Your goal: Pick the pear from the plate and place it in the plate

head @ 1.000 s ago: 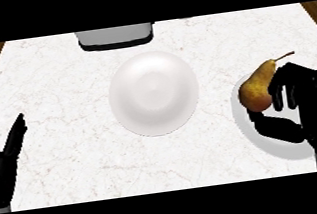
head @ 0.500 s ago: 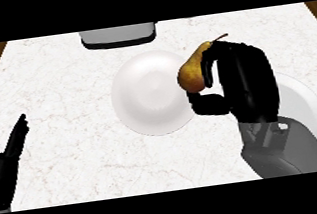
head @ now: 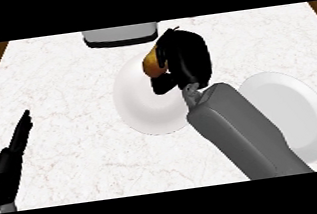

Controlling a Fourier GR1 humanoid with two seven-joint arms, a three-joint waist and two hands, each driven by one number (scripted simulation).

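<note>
The pear (head: pixel 153 62) is held in the right hand (head: pixel 181 60), whose fingers (head: pixel 160 84) are curled around it so that only a yellow-brown patch of the fruit is seen at the hand's left side; the stem is seen as a small dark tip at the top of the hand. Hand and pear are placed above the upper right part of the centre plate (head: pixel 143 106), a white plate lying in the middle of the white marbled bench (head: pixel 60 76). Whether the pear is touching that plate cannot be told, since the hand hides the underside of the fruit. The grey right forearm (head: pixel 243 133) is stretched from the lower right across the centre plate's right rim.

A second white plate (head: pixel 299 110) is seen to the right of the centre plate, partly covered by the forearm; nothing is seen lying on its visible part.

Beyond the centre plate, at the far edge of the bench, a grey box-shaped object with a dark base (head: pixel 120 34) is partly seen.

The left hand (head: pixel 13 153) is seen well to the left of the centre plate, near the lower left edge, with its fingers straight and holding nothing.
</note>
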